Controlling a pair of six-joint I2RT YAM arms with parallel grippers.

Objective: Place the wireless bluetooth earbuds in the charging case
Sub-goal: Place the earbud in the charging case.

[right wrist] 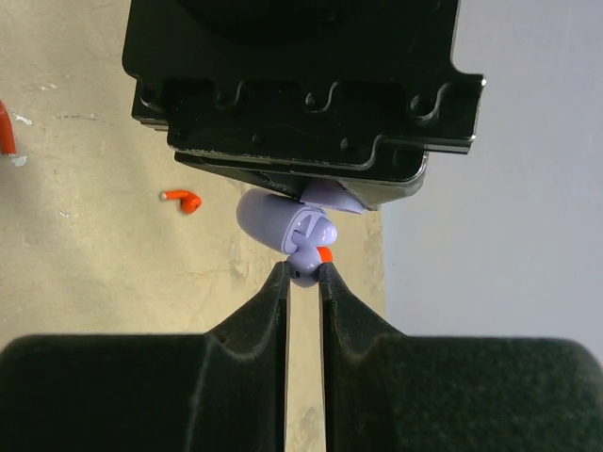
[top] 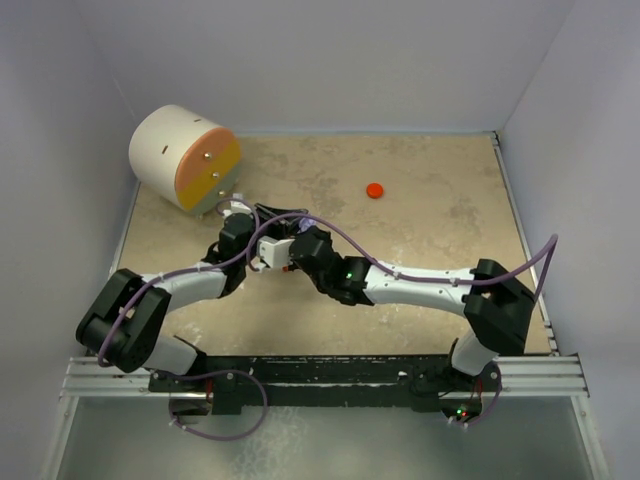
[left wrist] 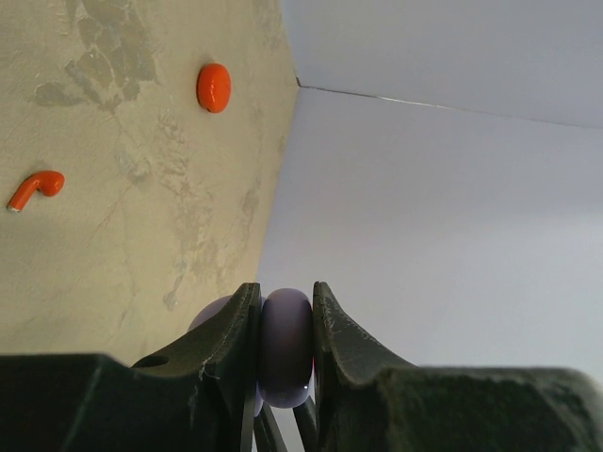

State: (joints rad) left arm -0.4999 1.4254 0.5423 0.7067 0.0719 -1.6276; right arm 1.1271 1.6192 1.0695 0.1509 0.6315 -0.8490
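Lavender earbud [right wrist: 303,267] pinched in right jaws at open lavender case [right wrist: 269,218]; left jaws clamp case.

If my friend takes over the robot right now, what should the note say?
Left claw: shut on the round lavender plastic charging case.
Right claw: pinching a small lavender plastic earbud at that case's open mouth.
Done: one lavender earbud already in the case.
Left: seat this one; a red plastic earbud and a round red plastic case wait on the stone-look table.
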